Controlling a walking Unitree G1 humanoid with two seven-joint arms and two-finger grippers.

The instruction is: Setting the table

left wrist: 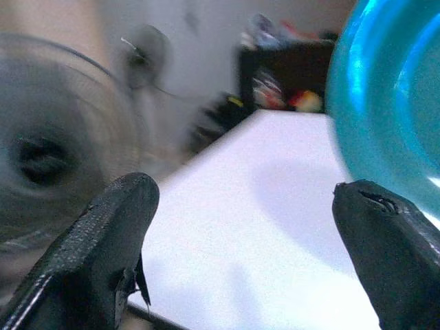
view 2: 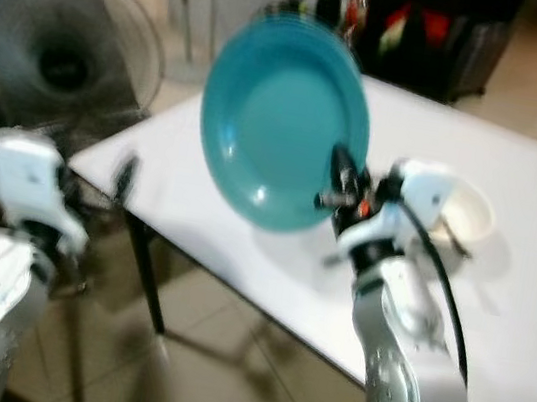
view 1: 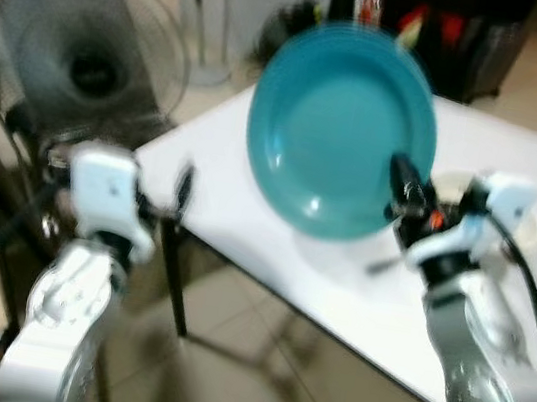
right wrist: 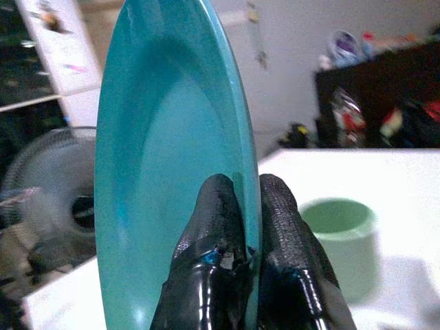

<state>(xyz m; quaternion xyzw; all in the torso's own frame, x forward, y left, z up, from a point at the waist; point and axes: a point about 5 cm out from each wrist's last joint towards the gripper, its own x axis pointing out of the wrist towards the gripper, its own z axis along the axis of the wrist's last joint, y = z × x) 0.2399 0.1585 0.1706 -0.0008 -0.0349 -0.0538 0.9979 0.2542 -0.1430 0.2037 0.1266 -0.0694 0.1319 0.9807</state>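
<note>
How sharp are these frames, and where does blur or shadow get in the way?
Both eye views are motion-blurred, smearing the teal plate and fan; the plate casts a soft shadow on the white table. Right wrist view: right gripper and plate rim sharp, background soft. Left wrist view: left gripper open, fan blurred.

A round teal plate (view 1: 340, 131) stands nearly on edge above the white tabletop (view 1: 274, 232) (rim pinched, inner face showing).

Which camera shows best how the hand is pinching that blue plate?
The right wrist view: the right hand has its fingers clamped on the upright blue plate's rim. Both eye views show the plate's face, blurred; the left wrist view catches its edge.
</note>
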